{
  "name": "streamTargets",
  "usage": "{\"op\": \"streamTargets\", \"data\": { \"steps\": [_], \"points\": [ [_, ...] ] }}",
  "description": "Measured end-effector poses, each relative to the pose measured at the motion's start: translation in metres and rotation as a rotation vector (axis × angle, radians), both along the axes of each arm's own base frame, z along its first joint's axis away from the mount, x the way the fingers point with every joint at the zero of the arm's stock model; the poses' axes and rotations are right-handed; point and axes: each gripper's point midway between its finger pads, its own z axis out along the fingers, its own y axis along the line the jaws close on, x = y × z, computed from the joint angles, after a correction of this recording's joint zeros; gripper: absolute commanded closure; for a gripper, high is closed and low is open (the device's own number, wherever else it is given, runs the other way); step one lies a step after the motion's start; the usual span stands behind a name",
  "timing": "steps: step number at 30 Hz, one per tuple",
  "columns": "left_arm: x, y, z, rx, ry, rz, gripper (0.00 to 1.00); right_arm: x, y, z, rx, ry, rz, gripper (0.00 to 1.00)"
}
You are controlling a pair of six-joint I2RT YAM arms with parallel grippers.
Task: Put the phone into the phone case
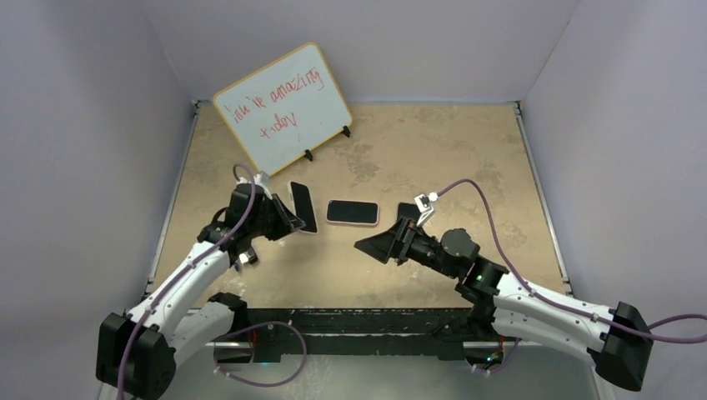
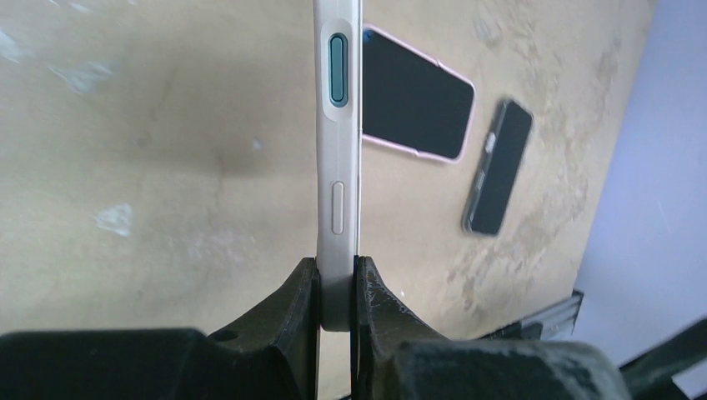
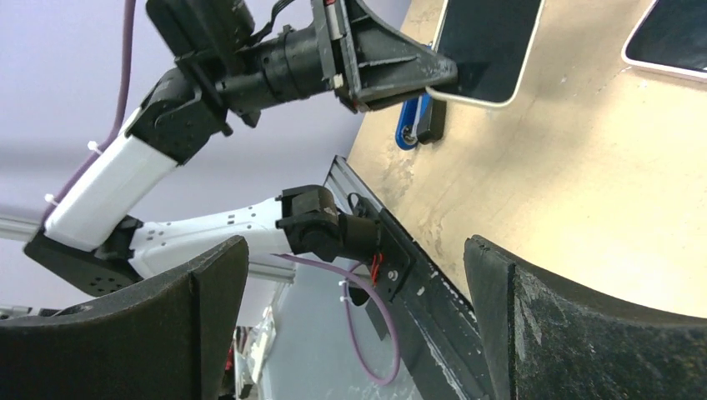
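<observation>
Left gripper (image 2: 337, 271) pinched cream-edged phone (image 2: 338, 167) across flat faces at one end, edge-up over bench (image 2: 167, 167). Right gripper (image 3: 357, 250) gaped wide, empty. Phone looked stiff, slick, lightish imo; long edges probably a safer hold.

3 phone-shaped slabs lie in view: 1 cream-edged slab (image 2: 338, 167), 1 pink-rimmed slab (image 2: 414, 96), 1 dark slab (image 2: 498, 167). There is 1 whiteboard (image 1: 283, 108). There are 2 grippers: left gripper (image 2: 336, 285), right gripper (image 1: 377, 247).

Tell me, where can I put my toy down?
The far right of the tan tabletop, beside the yellow-framed whiteboard, is bare. The middle is crowded: the left tool grips a cream-edged phone, next to a pink-rimmed phone, a black phone-sized slab and the open right tool.
</observation>
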Motion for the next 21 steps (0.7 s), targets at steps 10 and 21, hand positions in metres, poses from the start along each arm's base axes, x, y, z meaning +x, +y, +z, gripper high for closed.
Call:
{"op": "streamTargets", "data": {
  "steps": [10, 21],
  "points": [
    [0.020, 0.026, -0.047, -0.035, 0.124, 0.081, 1.00, -0.001, -0.010, -0.006, -0.056, -0.024, -0.021, 0.01],
    [0.009, 0.027, -0.059, -0.051, 0.148, 0.066, 0.77, 0.007, -0.016, -0.021, -0.126, -0.011, -0.065, 0.01]
  ]
}}
